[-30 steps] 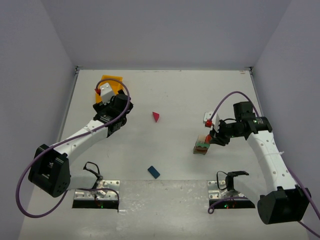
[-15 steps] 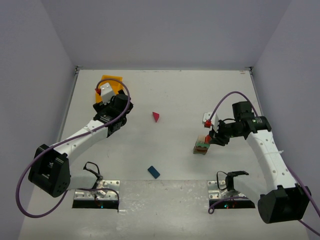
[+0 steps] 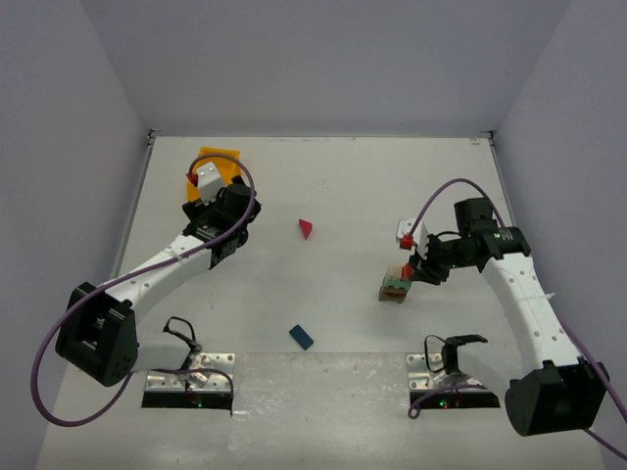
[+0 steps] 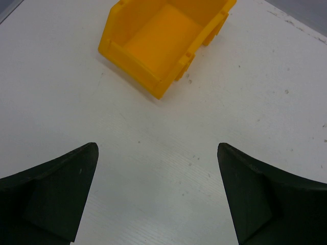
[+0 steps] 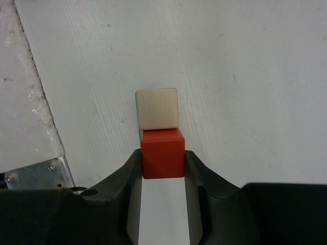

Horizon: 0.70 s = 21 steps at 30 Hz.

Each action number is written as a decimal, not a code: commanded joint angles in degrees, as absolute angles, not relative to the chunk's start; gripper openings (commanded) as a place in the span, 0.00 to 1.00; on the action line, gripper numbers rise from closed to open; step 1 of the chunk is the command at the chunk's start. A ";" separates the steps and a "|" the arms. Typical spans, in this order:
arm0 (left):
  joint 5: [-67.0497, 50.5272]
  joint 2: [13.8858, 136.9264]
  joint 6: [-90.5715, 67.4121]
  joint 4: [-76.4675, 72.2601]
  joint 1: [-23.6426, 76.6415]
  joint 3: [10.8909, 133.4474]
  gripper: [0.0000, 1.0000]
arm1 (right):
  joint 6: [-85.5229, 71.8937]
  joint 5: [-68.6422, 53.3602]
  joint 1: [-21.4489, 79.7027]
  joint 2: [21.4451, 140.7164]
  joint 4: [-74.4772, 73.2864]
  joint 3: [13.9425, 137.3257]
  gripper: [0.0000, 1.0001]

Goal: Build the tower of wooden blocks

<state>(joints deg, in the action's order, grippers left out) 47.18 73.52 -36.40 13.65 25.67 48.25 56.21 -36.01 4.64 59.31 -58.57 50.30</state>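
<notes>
The tower (image 3: 394, 287) stands right of centre: an olive-brown base, a green block, then a cream cube (image 5: 157, 108) and a red cube (image 5: 162, 153) side by side on top. My right gripper (image 5: 163, 154) is shut on the red cube, which rests against the cream one; in the top view the right gripper (image 3: 409, 272) is at the tower's right side. A magenta prism (image 3: 307, 228) and a blue block (image 3: 301, 337) lie loose on the table. My left gripper (image 4: 157, 148) hangs open over bare table in front of the bin, holding nothing.
A yellow-orange plastic bin (image 4: 163, 41) sits at the back left, open and with nothing inside, just beyond the left gripper (image 3: 203, 203). Grey walls enclose the white table (image 3: 333, 186) on three sides. Both arm bases and metal mounting plates are at the near edge.
The right wrist has stayed still at the tower, still gripping the red cube. The left arm has not moved.
</notes>
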 commanded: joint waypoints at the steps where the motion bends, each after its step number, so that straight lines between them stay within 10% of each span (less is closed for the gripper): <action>1: 47.37 73.56 -35.86 12.83 25.75 49.74 1.00 | 56.78 -36.47 5.18 59.67 -57.39 50.54 0.29; 21: 46.88 73.97 -35.60 12.74 25.75 49.97 1.00 | 57.22 -35.55 5.75 59.99 -56.68 49.22 0.32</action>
<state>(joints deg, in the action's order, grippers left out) 46.89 73.70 -36.24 13.65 25.67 48.25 56.62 -34.81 5.41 59.88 -58.29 49.40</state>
